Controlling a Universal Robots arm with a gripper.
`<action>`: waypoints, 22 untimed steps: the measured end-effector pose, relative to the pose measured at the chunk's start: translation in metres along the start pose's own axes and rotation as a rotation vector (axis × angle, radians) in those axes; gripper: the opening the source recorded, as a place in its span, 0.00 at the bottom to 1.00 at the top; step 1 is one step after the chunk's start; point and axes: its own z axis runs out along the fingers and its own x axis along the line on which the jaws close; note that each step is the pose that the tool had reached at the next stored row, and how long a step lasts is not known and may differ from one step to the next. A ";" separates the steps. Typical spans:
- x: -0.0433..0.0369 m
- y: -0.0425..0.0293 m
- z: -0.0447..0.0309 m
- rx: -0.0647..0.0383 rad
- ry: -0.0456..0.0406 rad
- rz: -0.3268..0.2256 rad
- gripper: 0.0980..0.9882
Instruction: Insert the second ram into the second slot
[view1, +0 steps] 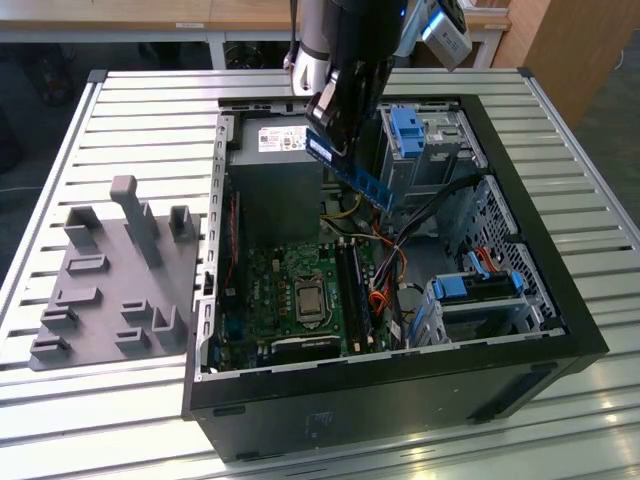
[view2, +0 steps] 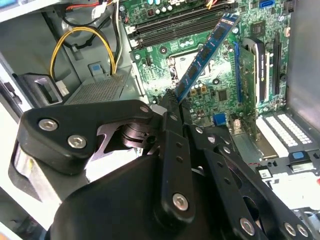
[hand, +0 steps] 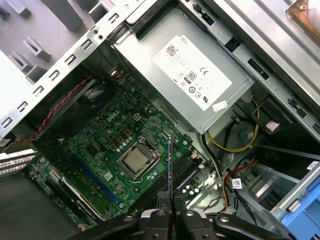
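Claw (view2: 171, 104) clamped near the middle of the second ram (view2: 205, 52) | I hold it in the air over the open computer case (view1: 400, 400), touching nothing | long axis runs crosswise to the claw, slanted, with the memory slots (view1: 352, 285) below it.

Power supply (hand: 150, 37): white label (hand: 192, 75) on its broad face, with a code square, round marks and rows of fine print, too small to make out. In the exterior view, same label (view1: 283, 138), red patch at one end. Cable tag (hand: 236, 183): white, illegible.
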 end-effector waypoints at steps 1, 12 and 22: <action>0.0000 0.0000 0.0000 0.000 -0.0004 0.011 0.04; 0.0000 0.0000 0.0002 0.001 -0.0027 0.129 0.04; 0.0000 0.0000 0.0003 0.001 -0.0045 0.219 0.04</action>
